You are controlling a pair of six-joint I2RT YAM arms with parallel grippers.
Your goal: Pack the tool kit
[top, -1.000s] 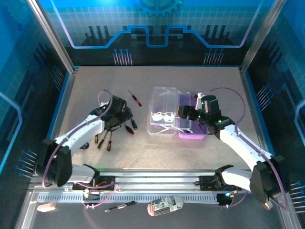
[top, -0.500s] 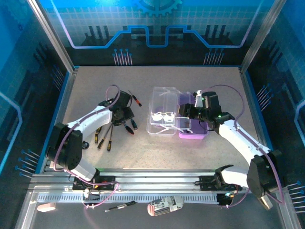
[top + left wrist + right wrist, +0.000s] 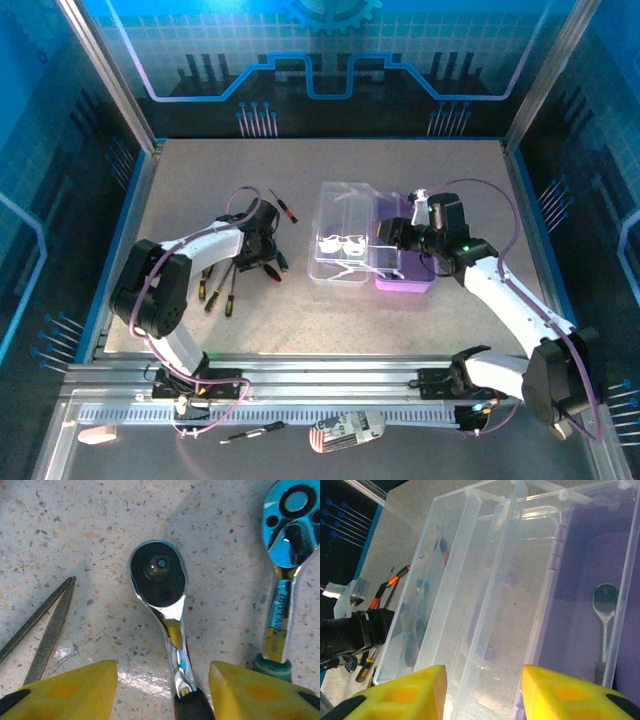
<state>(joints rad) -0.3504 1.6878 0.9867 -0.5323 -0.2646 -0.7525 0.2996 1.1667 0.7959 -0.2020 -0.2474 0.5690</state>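
The tool kit lies open right of centre, its clear lid (image 3: 340,235) flat beside the purple base (image 3: 405,272). My right gripper (image 3: 393,234) hovers over their junction. In the right wrist view its open jaws (image 3: 484,692) straddle a rib of the clear lid (image 3: 470,575), with gaps on both sides. A chrome tool (image 3: 605,602) lies in the purple base (image 3: 580,560). My left gripper (image 3: 260,242) is over the loose tools. Its yellow fingers (image 3: 65,690) stand apart either side of a chrome ratchet (image 3: 159,575) with a black-red handle, not pressing it.
A second ratchet (image 3: 290,515) lies just right of the left jaws and a thin file (image 3: 47,630) to their left. A small screwdriver (image 3: 284,206) and orange-black handled tools (image 3: 218,288) lie nearby. Blue enclosure walls (image 3: 130,220) border the table.
Both grippers' jaws have narrowed. The left arm swung so its gripper sits a little lower over the tools. The right gripper has barely shifted over the kit.
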